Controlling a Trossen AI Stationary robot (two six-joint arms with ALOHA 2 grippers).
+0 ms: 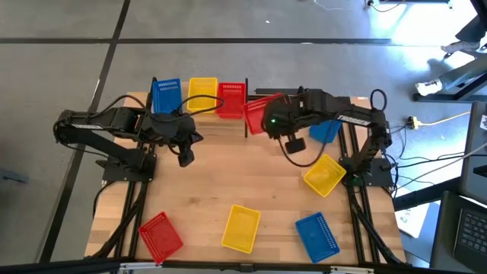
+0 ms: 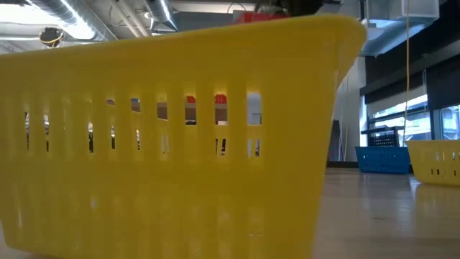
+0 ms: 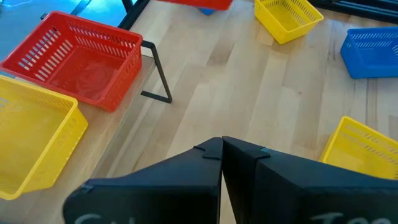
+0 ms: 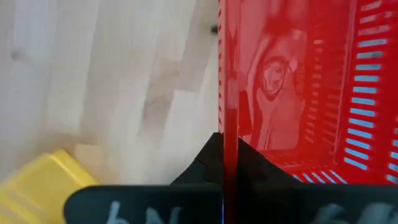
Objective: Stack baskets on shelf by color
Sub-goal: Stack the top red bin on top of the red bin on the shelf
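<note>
- The right pincer (image 4: 229, 152) is clamped on the rim of a red plastic mesh basket (image 1: 259, 113), held tilted above the worktop (image 1: 228, 175), just right of the shelf (image 1: 199, 124).
- The left pincer (image 3: 222, 146) is fully closed, holding nothing, near the shelf's front.
- On the light wooden shelf at the far edge sit 3 baskets: blue (image 1: 166, 94), yellow (image 1: 202, 93), red (image 1: 230, 98).
- 5 other baskets lie scattered on the worktop.
</note>
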